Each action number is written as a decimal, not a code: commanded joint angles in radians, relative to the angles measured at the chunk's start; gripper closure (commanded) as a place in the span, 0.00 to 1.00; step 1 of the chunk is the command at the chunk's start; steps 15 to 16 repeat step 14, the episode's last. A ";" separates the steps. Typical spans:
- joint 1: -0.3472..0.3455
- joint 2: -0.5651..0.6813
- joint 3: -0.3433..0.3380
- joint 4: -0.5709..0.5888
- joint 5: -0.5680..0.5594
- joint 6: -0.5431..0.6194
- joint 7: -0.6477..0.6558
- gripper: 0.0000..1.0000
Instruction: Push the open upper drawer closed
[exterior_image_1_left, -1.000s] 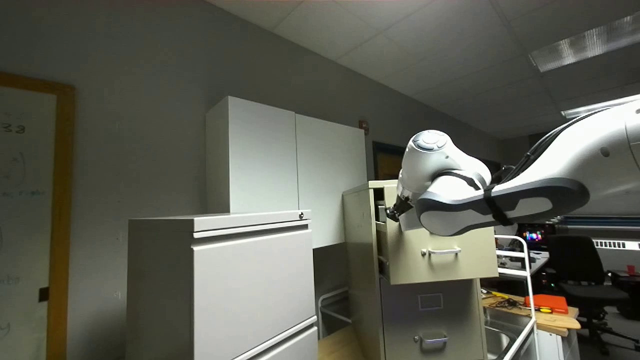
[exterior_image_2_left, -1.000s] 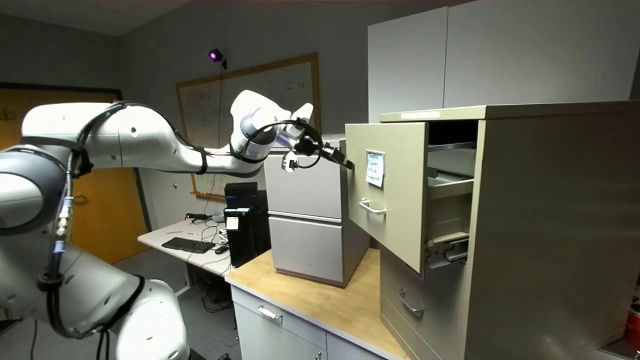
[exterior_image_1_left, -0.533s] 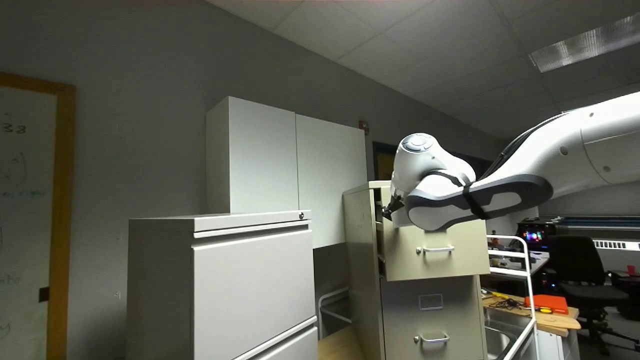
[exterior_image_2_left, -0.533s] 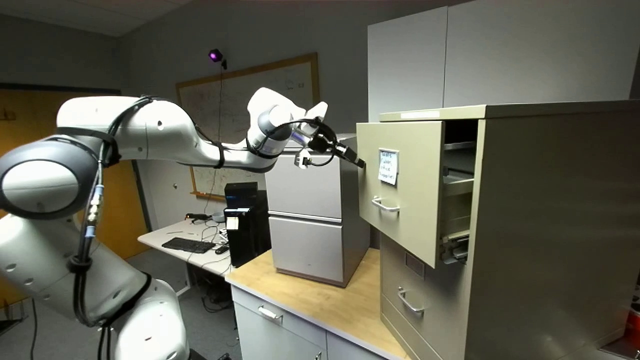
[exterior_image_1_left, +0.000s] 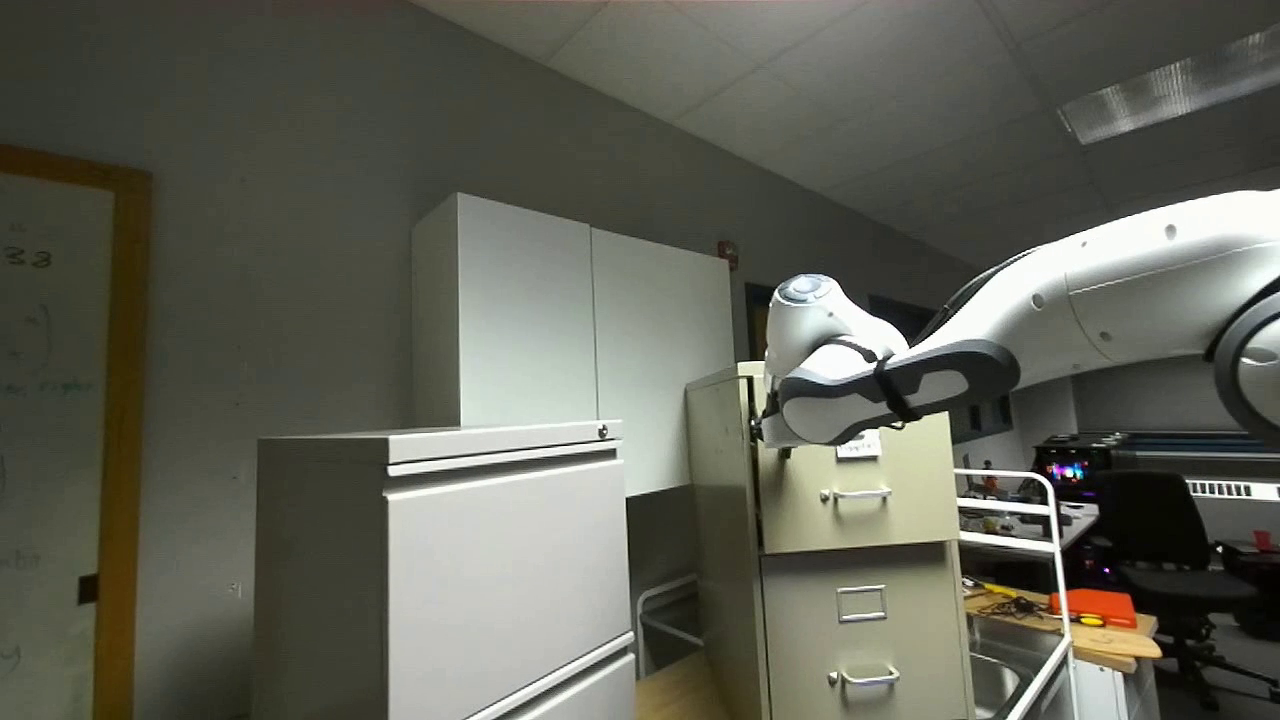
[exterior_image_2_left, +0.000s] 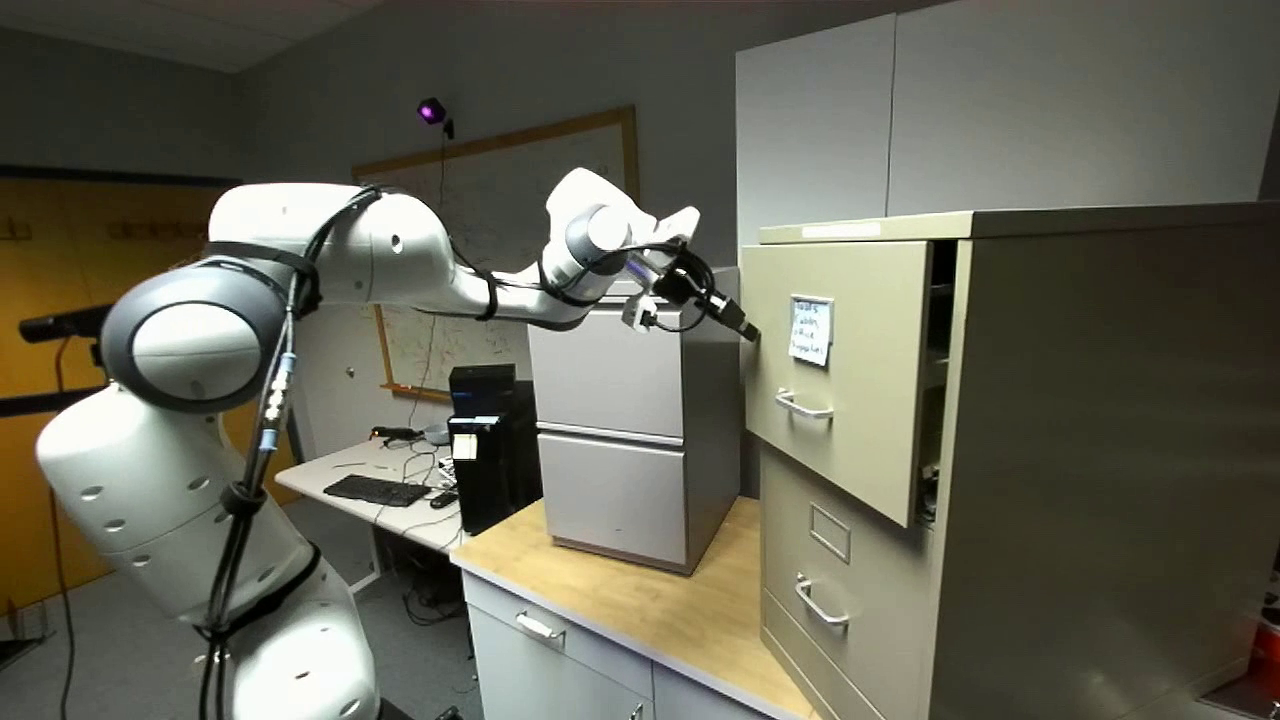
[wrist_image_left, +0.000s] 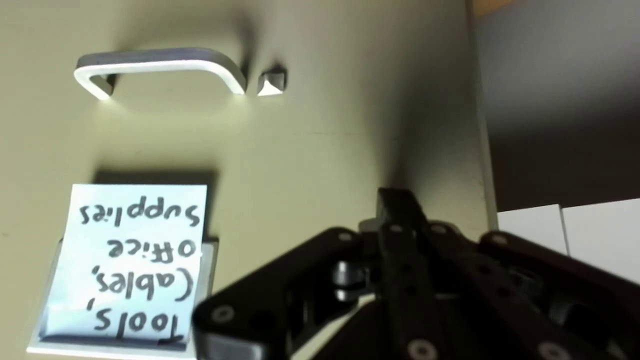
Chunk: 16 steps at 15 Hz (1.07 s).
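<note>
upper drawer (exterior_image_2_left: 855, 385) (wrist view hides its gap) ajar; empty gripper (wrist_image_left: 397, 197) pinched together.

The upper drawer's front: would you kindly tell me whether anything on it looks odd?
On the upper drawer, the paper label looks odd: its lower end juts out past the holder instead of fitting inside.

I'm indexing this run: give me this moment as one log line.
upper drawer: partly open; fingers: shut, apparently touching that drawer's front; label: Tools, Cables, Office Supplies; task: not yet complete
</note>
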 joint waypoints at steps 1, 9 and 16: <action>0.031 0.200 -0.059 0.159 0.059 0.016 -0.036 1.00; 0.069 0.294 -0.128 0.283 0.160 -0.060 -0.112 1.00; 0.084 0.329 -0.163 0.332 0.208 -0.090 -0.147 1.00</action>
